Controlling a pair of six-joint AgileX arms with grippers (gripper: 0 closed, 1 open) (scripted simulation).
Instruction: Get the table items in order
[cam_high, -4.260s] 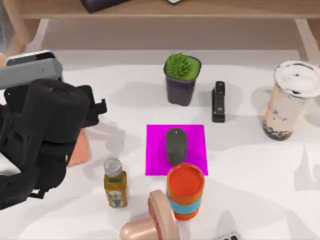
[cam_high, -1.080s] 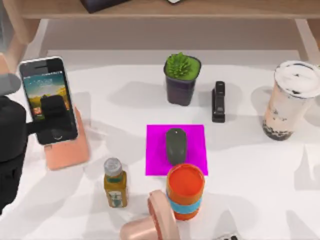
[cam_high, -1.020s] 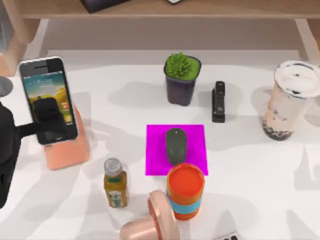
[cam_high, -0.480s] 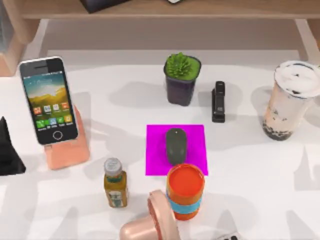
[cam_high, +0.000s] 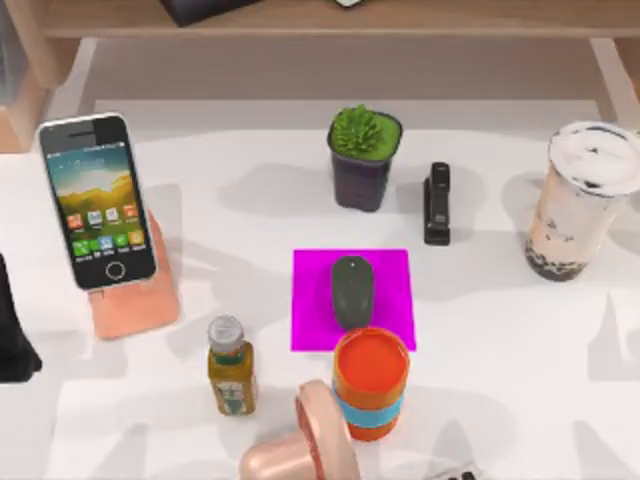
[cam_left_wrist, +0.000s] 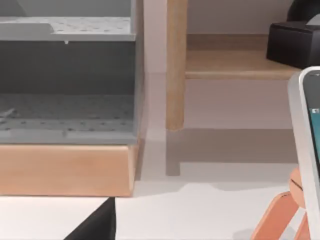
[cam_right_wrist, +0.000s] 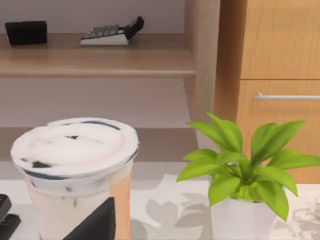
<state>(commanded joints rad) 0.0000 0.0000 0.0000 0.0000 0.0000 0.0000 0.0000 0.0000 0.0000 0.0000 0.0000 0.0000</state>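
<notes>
The white-framed smartphone (cam_high: 97, 200) leans on a salmon stand (cam_high: 140, 305) at the table's left, screen lit; its edge (cam_left_wrist: 304, 150) is close by in the left wrist view. A dark grey mouse (cam_high: 351, 290) lies on a magenta pad (cam_high: 390, 275) in the middle. At the far right stands the milk-tea cup (cam_high: 582, 200), and the right wrist view has it (cam_right_wrist: 75, 170) close in front. My left arm (cam_high: 12, 330) sits at the left edge, apart from the phone, and a dark part of my left gripper (cam_left_wrist: 97, 227) shows low down. A dark part of my right gripper (cam_right_wrist: 95, 225) shows beside the cup.
An orange cup with a blue band (cam_high: 371, 385) and a yellow juice bottle (cam_high: 230, 368) stand in front of the pad. A potted succulent (cam_high: 364, 155) and a black stapler (cam_high: 437, 203) are behind it. A pink object (cam_high: 300, 450) lies at the front edge. A leafy plant (cam_right_wrist: 240, 185) stands near the cup.
My left arm let go of the phone and drew back to the left edge. The phone now rests on its stand alone. Nothing else has moved.
</notes>
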